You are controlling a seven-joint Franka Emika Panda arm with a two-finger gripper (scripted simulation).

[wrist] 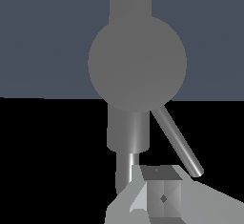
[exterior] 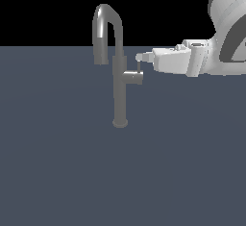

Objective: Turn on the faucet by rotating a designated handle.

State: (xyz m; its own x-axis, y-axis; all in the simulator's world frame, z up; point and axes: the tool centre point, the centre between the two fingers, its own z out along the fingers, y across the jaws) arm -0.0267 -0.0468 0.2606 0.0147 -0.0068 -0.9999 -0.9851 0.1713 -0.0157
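Note:
The faucet (exterior: 119,90) stands upright on a small round base, and its gooseneck spout (exterior: 103,23) hooks over toward the exterior view's left. The handle (exterior: 133,77) is a short stub sticking out of the column toward the exterior view's right, with a thin lever rod (exterior: 139,66) rising from its end. My gripper (exterior: 139,56) reaches in level from the right, shut, its tips at the top of the rod. In the wrist view the stub's round end (wrist: 137,61) faces me. There the rod (wrist: 176,142) slants toward my fingertips (wrist: 162,197) and ends just beside them, held by nothing.
The faucet stands on a flat dark blue-grey floor (exterior: 57,172). My white arm (exterior: 226,32) fills the upper right of the exterior view. No other object shows.

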